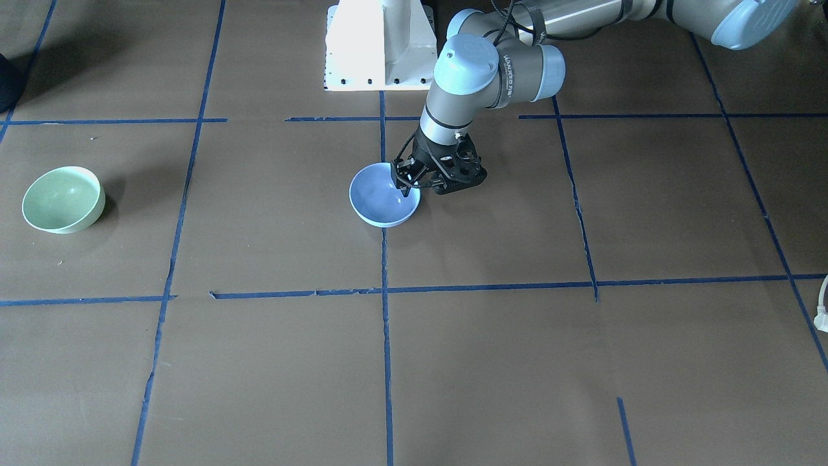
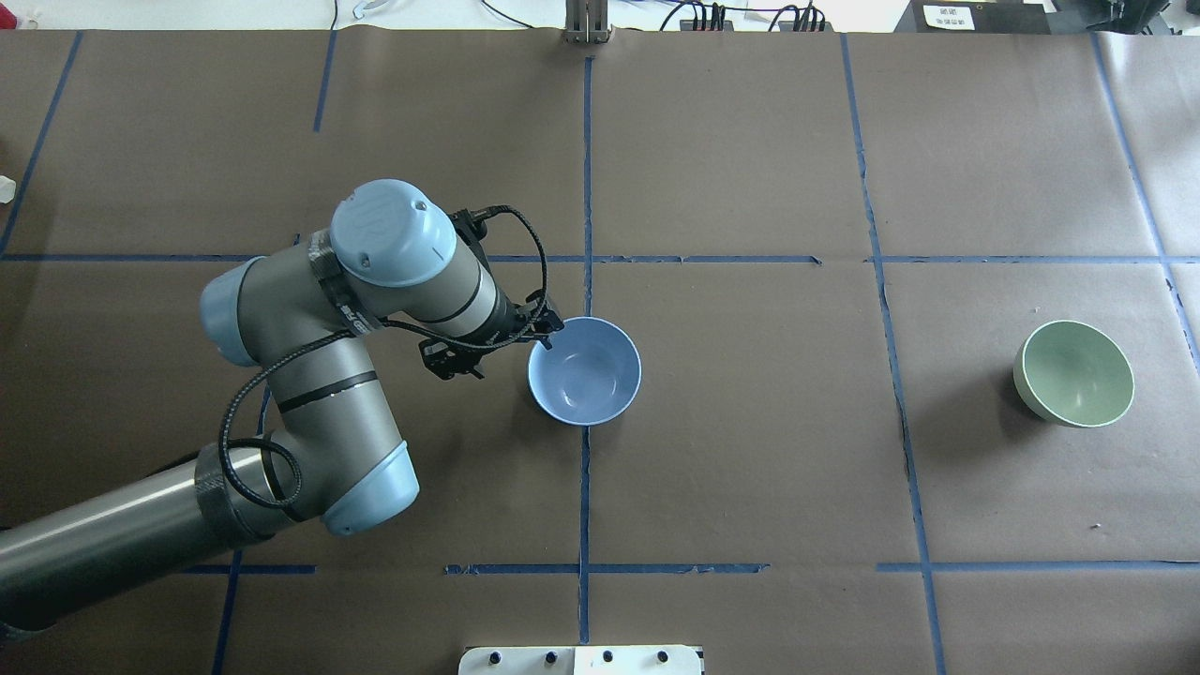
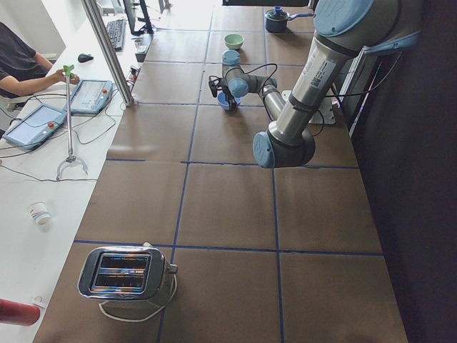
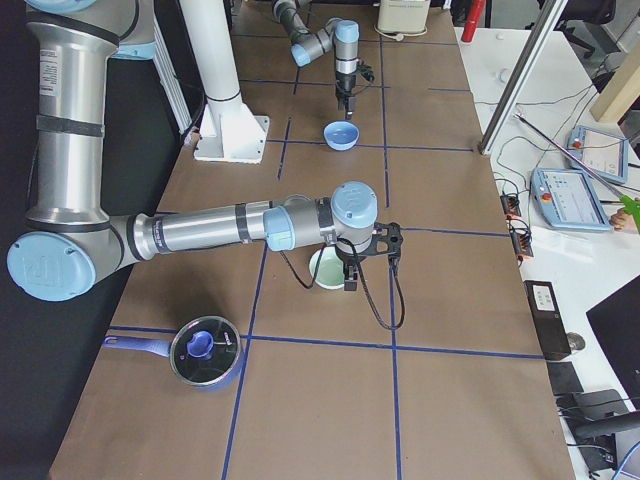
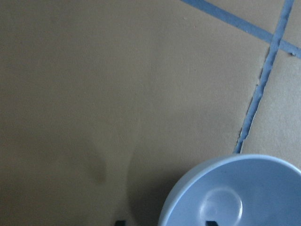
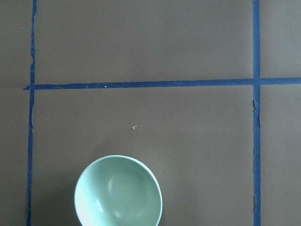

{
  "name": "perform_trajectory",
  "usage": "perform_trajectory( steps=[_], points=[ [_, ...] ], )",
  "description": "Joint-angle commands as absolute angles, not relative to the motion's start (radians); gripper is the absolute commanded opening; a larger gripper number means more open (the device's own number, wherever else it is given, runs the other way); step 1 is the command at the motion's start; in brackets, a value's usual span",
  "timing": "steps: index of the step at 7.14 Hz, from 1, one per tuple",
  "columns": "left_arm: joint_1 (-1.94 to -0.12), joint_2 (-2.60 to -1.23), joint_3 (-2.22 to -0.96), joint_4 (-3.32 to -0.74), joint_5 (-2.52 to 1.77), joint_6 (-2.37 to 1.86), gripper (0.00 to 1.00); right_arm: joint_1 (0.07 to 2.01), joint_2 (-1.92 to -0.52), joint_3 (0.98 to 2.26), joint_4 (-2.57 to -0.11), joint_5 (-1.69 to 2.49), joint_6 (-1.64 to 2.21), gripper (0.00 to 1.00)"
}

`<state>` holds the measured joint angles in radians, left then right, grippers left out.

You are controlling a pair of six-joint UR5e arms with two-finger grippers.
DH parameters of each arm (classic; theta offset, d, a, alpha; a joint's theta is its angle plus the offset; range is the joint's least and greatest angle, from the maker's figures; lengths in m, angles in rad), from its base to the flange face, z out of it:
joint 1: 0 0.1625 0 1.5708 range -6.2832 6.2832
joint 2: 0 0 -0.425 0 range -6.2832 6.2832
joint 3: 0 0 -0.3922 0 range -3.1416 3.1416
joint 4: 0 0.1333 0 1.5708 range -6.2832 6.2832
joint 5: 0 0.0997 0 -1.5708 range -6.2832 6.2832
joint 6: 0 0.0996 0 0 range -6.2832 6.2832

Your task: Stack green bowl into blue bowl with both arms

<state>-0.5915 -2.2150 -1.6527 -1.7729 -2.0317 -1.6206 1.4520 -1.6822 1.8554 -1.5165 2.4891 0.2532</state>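
The blue bowl [image 1: 385, 204] stands upright at the table's middle, also in the overhead view [image 2: 584, 370]. My left gripper [image 1: 406, 188] is open and straddles the bowl's rim on my left side. In the left wrist view one fingertip [image 5: 211, 222] is inside the bowl [image 5: 235, 193] and the other is outside. The green bowl [image 2: 1073, 373] stands upright far off on my right side, and the right wrist view looks down on it [image 6: 117, 193]. My right gripper [image 4: 352, 272] shows only in the exterior right view, beside the green bowl [image 4: 325, 268]. It is open.
The white pedestal base [image 1: 378, 45] stands behind the blue bowl. A blue pot with a glass lid [image 4: 205, 350] sits near the table's right end. A toaster [image 3: 125, 275] sits at the left end. Blue tape lines grid the brown table.
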Motion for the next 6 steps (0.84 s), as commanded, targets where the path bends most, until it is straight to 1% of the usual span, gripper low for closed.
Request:
perform_trajectory(
  steps=[1,2,3,4,5,6],
  points=[
    [-0.749,-2.157,-1.745,-1.761,-2.239,-1.605,1.00,1.370,-1.703,1.845,-1.423,2.436,0.349,1.00],
    [-0.803,-2.148,-1.800,-1.690,-2.284,-1.557,1.00,1.314,-1.722,1.817,-1.282,2.392,0.467,1.00],
    [-0.819,-2.131,-1.875,-1.575,-2.287,-1.463,1.00,1.252,-1.723,1.752,-1.129,2.361,0.589,1.00],
    [-0.831,-2.109,-1.935,-1.509,-2.284,-1.410,1.00,1.214,-1.723,1.646,-0.959,2.338,0.653,1.00],
    [-0.850,-2.105,-1.947,-1.500,-2.287,-1.405,1.00,1.175,-1.721,1.596,-0.833,2.333,0.754,1.00],
    [-0.851,-2.105,-1.947,-1.500,-2.286,-1.402,1.00,1.134,-1.723,1.595,-0.816,2.313,0.799,1.00]
  ],
)
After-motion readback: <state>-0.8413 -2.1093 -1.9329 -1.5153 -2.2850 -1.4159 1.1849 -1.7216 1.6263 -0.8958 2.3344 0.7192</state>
